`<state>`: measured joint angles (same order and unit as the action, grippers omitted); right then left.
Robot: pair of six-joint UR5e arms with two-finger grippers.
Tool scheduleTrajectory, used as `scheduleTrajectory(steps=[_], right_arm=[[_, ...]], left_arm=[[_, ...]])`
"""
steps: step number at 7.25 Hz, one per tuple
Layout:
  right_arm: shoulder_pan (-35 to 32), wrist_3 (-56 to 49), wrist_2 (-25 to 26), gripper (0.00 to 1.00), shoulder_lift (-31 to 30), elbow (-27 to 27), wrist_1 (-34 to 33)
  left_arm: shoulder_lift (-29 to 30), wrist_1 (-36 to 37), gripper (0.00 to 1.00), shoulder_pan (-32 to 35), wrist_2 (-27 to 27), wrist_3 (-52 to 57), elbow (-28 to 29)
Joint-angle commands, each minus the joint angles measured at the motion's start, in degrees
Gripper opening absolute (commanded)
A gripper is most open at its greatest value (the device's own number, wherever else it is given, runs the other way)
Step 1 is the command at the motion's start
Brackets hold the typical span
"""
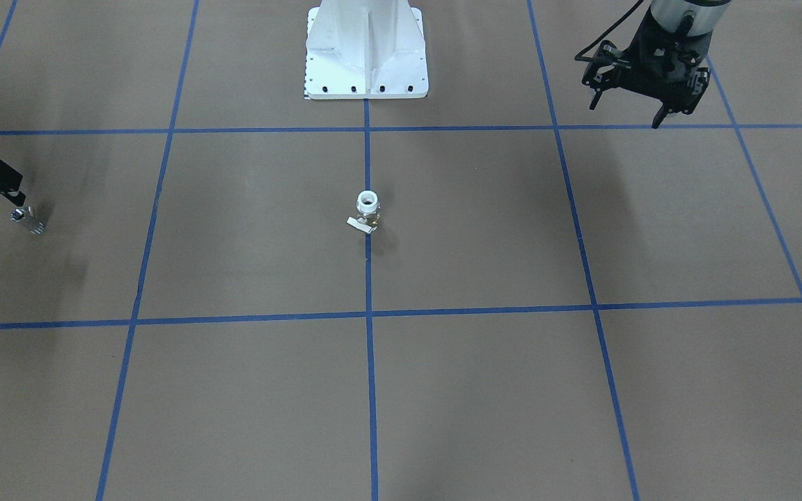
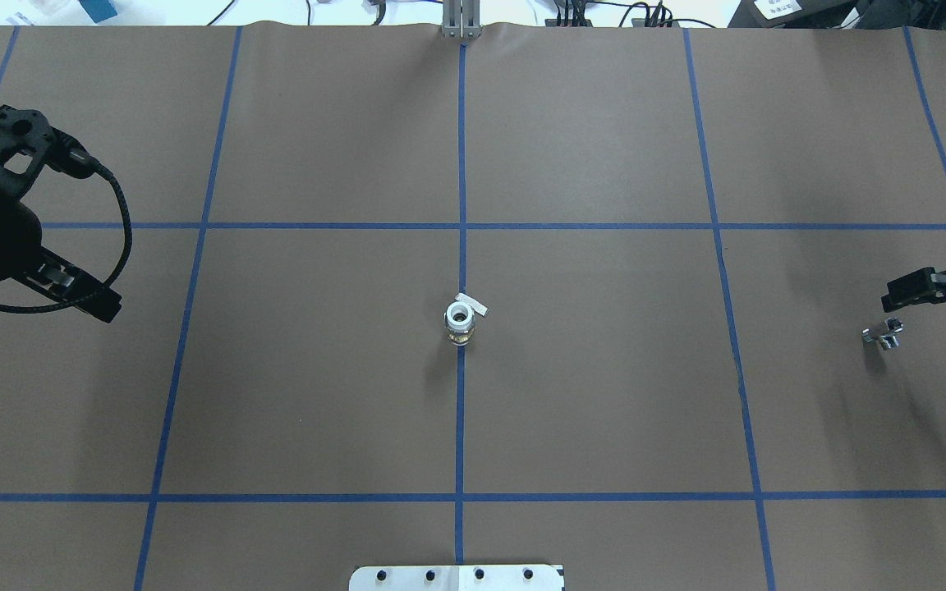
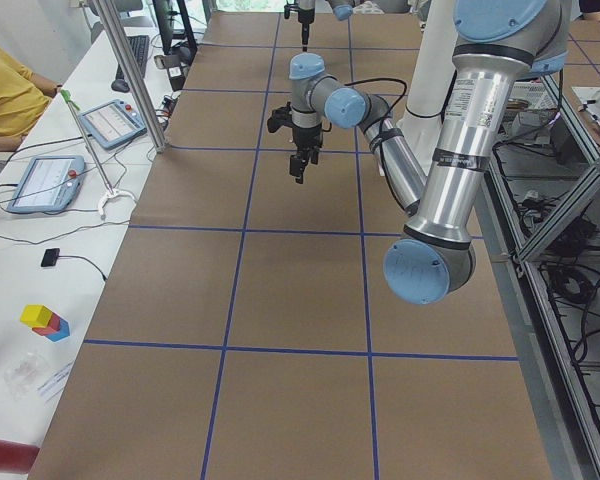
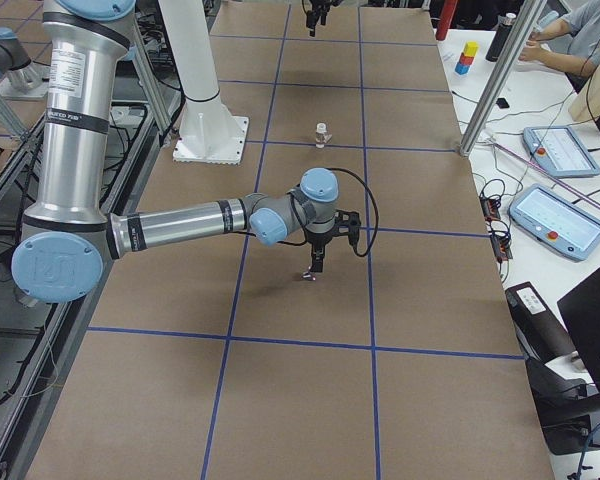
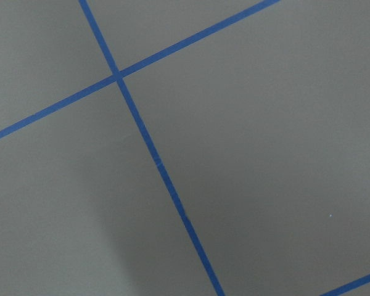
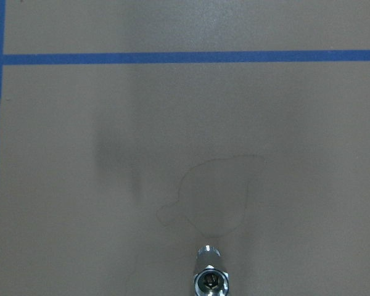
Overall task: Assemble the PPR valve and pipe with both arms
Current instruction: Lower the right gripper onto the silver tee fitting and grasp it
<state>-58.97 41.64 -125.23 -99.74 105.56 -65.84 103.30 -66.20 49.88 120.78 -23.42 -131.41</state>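
The PPR valve (image 1: 367, 212) stands at the table's centre on the blue centre line, white socket up and flat white handle to one side; it also shows in the overhead view (image 2: 460, 318). The small silver pipe (image 2: 884, 332) rests on the table far to the robot's right and shows at the bottom edge of the right wrist view (image 6: 209, 279). My right gripper (image 2: 929, 244) is open and empty, low over the table, its fingers still above the pipe. My left gripper (image 1: 625, 113) is open and empty, raised over the far left of the table, well away from the valve.
The white robot base (image 1: 366, 56) stands at the middle of the table's robot-side edge. Blue tape lines grid the brown table. Tablets (image 4: 565, 215) and cables lie on the side bench, where a person sits. The left wrist view shows only table and tape.
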Motion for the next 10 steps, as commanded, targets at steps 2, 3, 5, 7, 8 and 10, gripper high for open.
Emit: scheduleTrajectory(steps=[2, 3, 5, 7, 8, 10], right_arm=[[3.50, 2.48, 3.33, 0.99, -0.37, -5.88, 7.90], [3.94, 2.75, 3.24, 0.97, -0.28, -6.07, 8.01], [4.56, 3.01, 3.07, 0.87, -0.19, -5.98, 8.10], [4.65, 4.84, 2.63, 0.30, -0.19, -5.81, 8.10], [4.65, 4.86, 2.45, 0.00, -0.10, -5.63, 8.10], [4.65, 4.86, 2.27, 0.00, -0.01, -5.46, 7.92]], left_arm=[[0.32, 0.02, 1.00, -0.22, 0.07, -0.49, 0.54], [0.49, -0.06, 1.00, -0.39, 0.07, -1.97, 0.54], [0.67, -0.07, 1.00, -0.48, 0.07, -2.07, 0.89], [0.76, 0.02, 1.00, -0.48, 0.07, -2.16, 0.89], [0.76, -0.06, 1.00, -0.48, 0.07, -2.25, 0.89], [0.76, -0.06, 1.00, -0.57, 0.07, -2.34, 0.89]])
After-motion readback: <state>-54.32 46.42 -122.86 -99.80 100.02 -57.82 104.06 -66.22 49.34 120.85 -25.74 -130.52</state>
